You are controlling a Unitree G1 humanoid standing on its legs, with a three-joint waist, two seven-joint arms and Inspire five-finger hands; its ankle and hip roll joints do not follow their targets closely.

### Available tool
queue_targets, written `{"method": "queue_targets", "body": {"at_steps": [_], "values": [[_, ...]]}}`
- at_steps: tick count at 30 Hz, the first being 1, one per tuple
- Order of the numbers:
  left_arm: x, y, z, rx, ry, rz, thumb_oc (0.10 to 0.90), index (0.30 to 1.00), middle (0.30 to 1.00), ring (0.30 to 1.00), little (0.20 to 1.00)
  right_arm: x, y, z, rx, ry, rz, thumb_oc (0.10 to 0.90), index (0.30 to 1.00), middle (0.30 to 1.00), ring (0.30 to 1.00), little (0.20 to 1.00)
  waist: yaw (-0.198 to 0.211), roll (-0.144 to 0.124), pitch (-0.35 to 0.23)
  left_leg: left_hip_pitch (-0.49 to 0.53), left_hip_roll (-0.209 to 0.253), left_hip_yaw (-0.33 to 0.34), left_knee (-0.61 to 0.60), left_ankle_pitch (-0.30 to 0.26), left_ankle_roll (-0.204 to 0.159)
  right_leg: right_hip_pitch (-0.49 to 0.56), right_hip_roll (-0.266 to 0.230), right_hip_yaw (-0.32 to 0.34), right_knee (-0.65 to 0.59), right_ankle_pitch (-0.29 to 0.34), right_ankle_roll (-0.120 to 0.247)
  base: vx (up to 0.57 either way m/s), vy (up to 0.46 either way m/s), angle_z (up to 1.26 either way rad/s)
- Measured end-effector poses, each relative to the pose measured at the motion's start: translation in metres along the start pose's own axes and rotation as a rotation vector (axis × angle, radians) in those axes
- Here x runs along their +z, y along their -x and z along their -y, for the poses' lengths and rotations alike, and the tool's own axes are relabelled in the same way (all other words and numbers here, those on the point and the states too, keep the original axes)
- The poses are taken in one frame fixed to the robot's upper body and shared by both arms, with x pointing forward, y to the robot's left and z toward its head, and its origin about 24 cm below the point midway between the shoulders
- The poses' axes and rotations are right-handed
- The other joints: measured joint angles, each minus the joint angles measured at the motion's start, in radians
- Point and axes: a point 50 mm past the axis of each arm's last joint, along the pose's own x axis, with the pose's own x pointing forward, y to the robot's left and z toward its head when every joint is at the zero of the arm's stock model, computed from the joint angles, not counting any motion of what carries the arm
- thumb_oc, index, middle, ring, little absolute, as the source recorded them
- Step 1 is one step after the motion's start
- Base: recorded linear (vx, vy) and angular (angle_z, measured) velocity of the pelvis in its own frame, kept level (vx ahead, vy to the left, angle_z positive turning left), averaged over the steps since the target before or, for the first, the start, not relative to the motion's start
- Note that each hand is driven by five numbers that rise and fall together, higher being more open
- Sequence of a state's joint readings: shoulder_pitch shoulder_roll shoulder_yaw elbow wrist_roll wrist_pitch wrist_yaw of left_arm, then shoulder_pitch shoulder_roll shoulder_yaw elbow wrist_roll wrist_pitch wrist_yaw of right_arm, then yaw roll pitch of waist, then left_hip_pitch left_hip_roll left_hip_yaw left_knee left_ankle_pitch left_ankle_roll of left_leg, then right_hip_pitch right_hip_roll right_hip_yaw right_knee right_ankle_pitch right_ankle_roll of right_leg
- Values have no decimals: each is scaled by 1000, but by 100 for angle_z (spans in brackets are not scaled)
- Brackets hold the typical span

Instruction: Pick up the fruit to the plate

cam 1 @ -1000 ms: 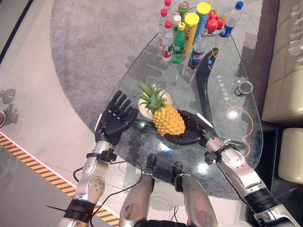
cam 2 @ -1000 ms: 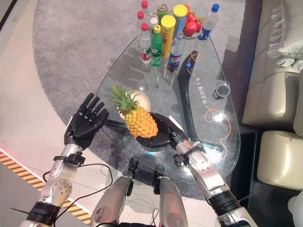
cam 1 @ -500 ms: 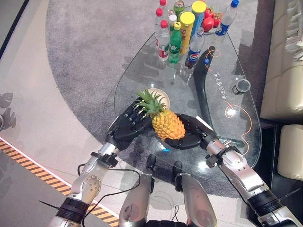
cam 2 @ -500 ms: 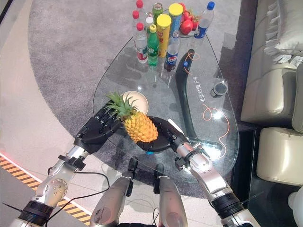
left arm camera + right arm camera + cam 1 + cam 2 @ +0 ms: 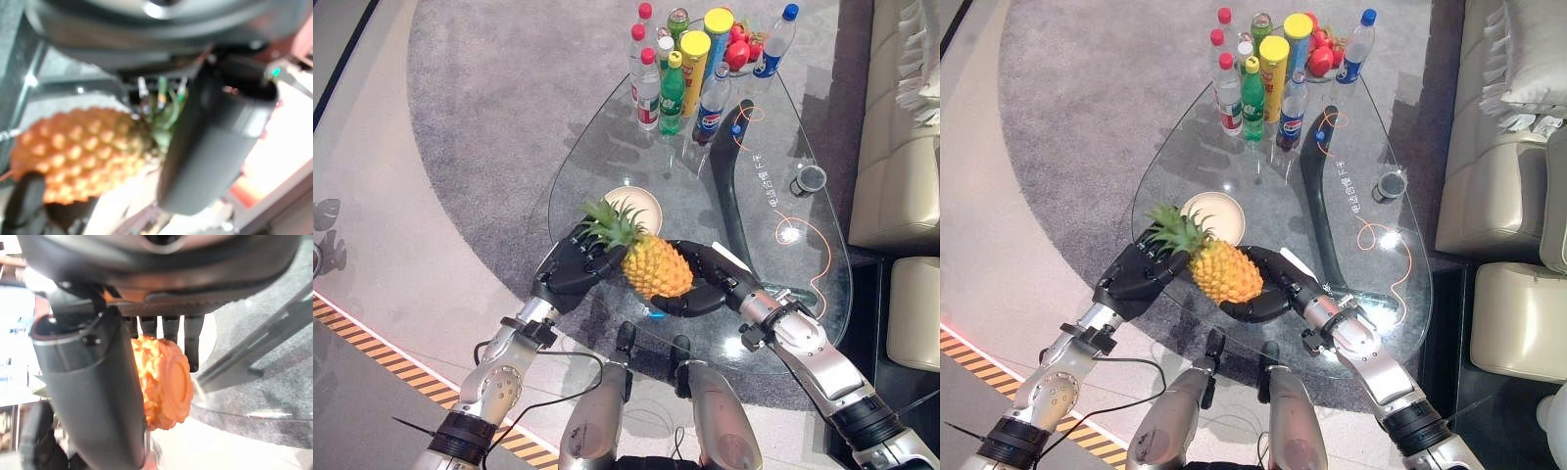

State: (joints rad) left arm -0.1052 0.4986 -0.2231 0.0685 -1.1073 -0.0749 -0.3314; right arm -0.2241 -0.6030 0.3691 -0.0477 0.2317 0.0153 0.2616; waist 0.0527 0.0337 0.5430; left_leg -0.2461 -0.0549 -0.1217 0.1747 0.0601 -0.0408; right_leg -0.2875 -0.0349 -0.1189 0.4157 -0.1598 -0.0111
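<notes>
Both hands cradle the pineapple (image 5: 656, 268) well above the tabletop (image 5: 773, 245): right hand (image 5: 705, 289) curls its fingers under the body, left hand (image 5: 570, 266) curls at the leafy crown. The plate (image 5: 628, 203) sits just beyond. Keep pressure even, carry level, lower gently.

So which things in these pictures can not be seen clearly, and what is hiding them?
- Left hand: its fingers go behind the pineapple crown in both eye views, so their grip is unclear.
- Plate: its near edge is covered by the crown leaves.
- Red fruit: half hidden behind the bottles.
- Left wrist view: blurred; the contact with the pineapple is unreadable.
</notes>
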Motion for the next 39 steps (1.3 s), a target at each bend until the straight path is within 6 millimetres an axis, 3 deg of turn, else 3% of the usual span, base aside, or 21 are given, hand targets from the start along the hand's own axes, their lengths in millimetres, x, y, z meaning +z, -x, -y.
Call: {"method": "queue_targets", "body": {"at_steps": [16, 21, 22, 39], "values": [[-8, 6, 4, 96, 28, 43, 800, 900, 900, 900, 900, 4, -7, -5, 102, 26, -23, 100, 300, 300, 300, 200, 9, 1, 0, -7, -2, -2, -7, 0, 0, -11, -1, -1, 7, -3, -4, 0, 0, 0], [-12, 4, 6, 108, 111, 65, 800, 900, 900, 900, 900, 4, -7, -5, 103, 19, -20, 100, 300, 300, 300, 200, 9, 1, 0, -7, -2, -2, -7, 0, 0, -12, -1, 0, 7, -3, -4, 0, 0, 0], [-13, 4, 6, 108, 134, 73, 100, 300, 300, 300, 200, 4, -7, -5, 103, 13, -18, 100, 300, 300, 300, 200, 9, 1, 0, -6, -2, -2, -7, 0, 0, -11, -1, 0, 8, -4, -4, 0, 0, 0], [-10, 1, 9, 110, 222, 168, 100, 300, 300, 300, 200, 7, -14, -19, 122, -43, 23, 100, 300, 300, 300, 200, 0, 1, 0, -2, -1, 4, -17, 0, 0, -14, 1, 12, 4, -3, -5, -2, 5, -1]]}}
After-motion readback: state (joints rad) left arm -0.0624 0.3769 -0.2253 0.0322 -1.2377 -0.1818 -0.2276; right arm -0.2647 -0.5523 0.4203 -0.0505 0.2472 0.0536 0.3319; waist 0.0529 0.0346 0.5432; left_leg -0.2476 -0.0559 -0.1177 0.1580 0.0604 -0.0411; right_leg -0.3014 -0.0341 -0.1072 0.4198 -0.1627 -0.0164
